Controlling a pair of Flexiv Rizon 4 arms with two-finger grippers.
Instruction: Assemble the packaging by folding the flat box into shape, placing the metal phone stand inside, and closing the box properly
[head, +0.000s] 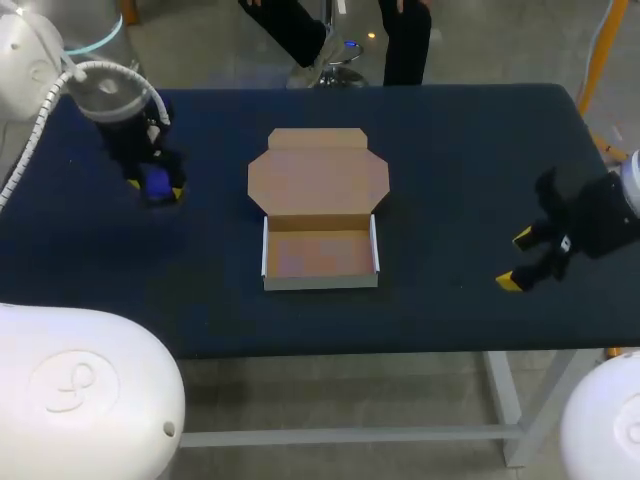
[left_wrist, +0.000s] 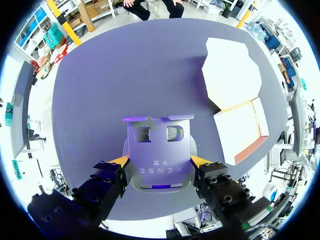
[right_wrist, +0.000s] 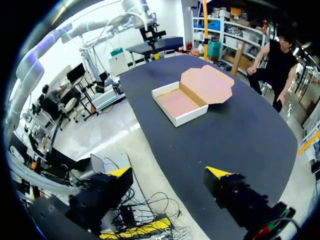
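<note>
In the head view the box is seen already folded into a tray, with its lid laid open and nothing inside, in the middle of the dark blue bench. In the left wrist view the metal phone stand is pinched at its two sides by the left gripper, apart from the box, so placing and closing are judged as left. In the right wrist view the right gripper is spread and empty at the bench edge.

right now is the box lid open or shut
Open: the cardboard box is empty, its lid folded back flat.
</note>
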